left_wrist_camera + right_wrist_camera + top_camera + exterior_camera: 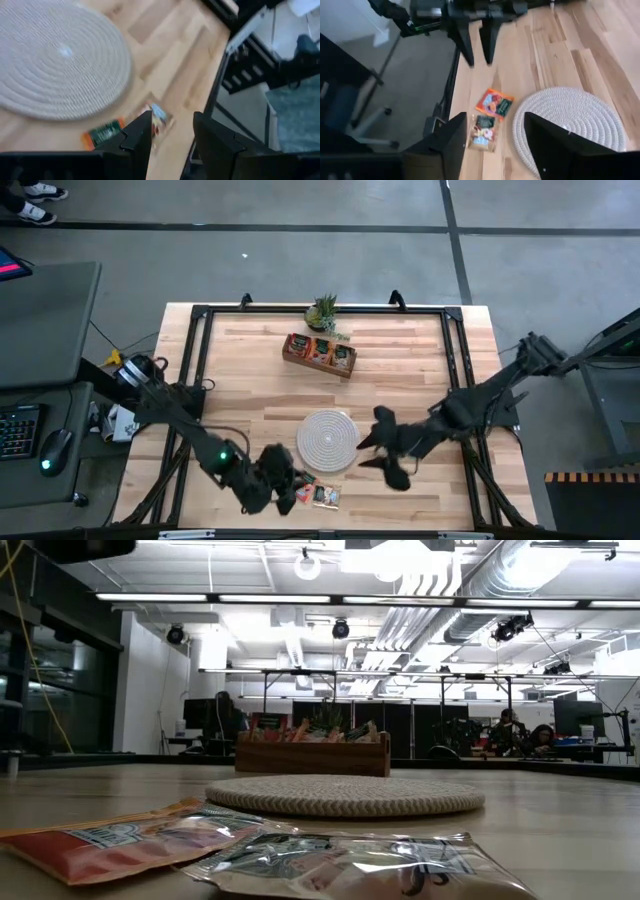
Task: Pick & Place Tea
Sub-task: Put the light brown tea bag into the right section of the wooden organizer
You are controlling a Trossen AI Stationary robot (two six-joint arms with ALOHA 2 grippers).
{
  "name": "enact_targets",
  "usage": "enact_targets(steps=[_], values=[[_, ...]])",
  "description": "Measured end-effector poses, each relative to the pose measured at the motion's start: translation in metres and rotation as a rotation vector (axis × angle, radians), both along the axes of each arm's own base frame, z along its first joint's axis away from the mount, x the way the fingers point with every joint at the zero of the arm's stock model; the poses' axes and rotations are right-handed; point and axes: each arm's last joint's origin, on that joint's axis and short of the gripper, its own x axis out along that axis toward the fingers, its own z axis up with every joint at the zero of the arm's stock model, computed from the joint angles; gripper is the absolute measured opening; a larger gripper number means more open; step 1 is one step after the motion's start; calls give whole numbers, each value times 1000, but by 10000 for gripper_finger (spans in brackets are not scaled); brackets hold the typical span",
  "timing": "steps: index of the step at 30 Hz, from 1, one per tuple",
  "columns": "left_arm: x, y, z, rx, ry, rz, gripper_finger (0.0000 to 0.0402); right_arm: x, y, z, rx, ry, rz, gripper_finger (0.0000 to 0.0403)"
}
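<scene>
At the table's near edge your left gripper (pixel 172 132) hangs with its fingers parted and nothing between them, the two loose tea sachets (pixel 318 494) lying flat just beside it, by the rim of the woven mat (pixel 327 440); come down squarely over one sachet only, since they overlap. Your right gripper (pixel 492 132), also spread and empty, hovers past the mat's other side. More sachets sit in the wooden tray (pixel 319 352) well beyond
</scene>
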Motion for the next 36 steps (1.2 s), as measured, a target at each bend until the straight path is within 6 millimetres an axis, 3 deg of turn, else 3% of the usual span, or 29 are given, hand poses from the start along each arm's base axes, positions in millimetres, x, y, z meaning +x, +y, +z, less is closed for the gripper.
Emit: enact_targets(steps=[5,9,15,25,32,36], values=[[-5,-24,-10,-37,-24,-52,143,30,27,2,-61,107,-14,150],[-14,-41,-25,-48,0,-51,143,48,46,-8,-51,214,-61,107],[-20,-60,-43,-119,11,-31,143,56,74,-35,5,317,-85,12],[2,-70,-63,-283,-72,32,143,68,99,-70,52,351,-82,1],[9,-65,-81,-323,-37,125,143,85,98,-106,14,444,1,1],[14,-64,-76,-368,-58,147,143,90,99,-122,-12,471,32,1]])
